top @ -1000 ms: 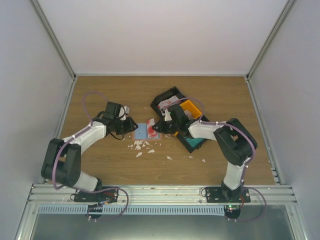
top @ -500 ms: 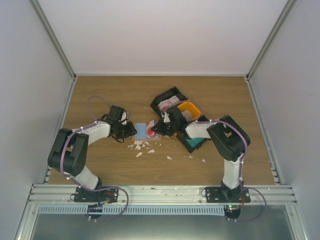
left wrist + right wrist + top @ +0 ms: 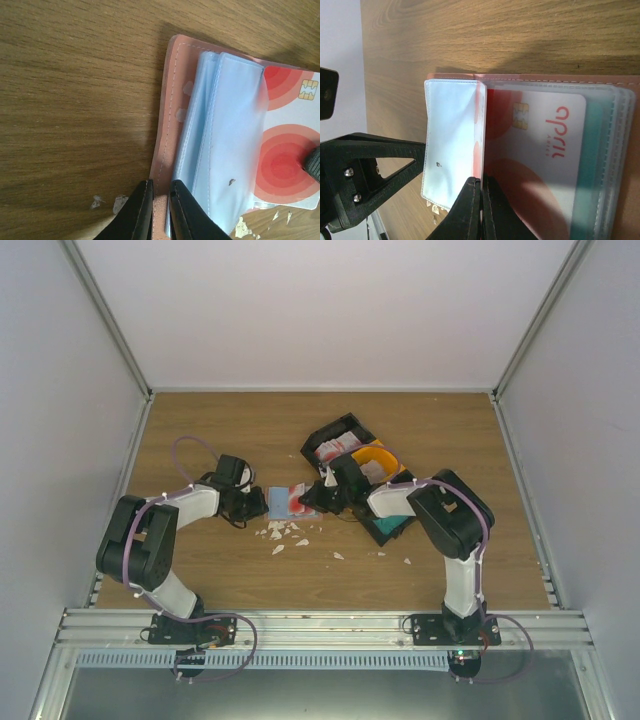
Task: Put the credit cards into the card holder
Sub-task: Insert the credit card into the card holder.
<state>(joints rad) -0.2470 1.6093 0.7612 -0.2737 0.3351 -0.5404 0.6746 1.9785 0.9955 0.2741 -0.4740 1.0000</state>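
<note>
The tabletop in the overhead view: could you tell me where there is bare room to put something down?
Bare wood lies along the far edge of the table, at the left beyond the left arm, and near the front right corner. The middle is crowded: the card holder between both pincers, white scraps just in front of it, and the bins to its right.

My left gripper (image 3: 160,197) sits low at the table, jaws nearly together with a narrow gap. My right gripper (image 3: 481,192) faces it from just opposite, jaws pressed together, both arms bent inward.
</note>
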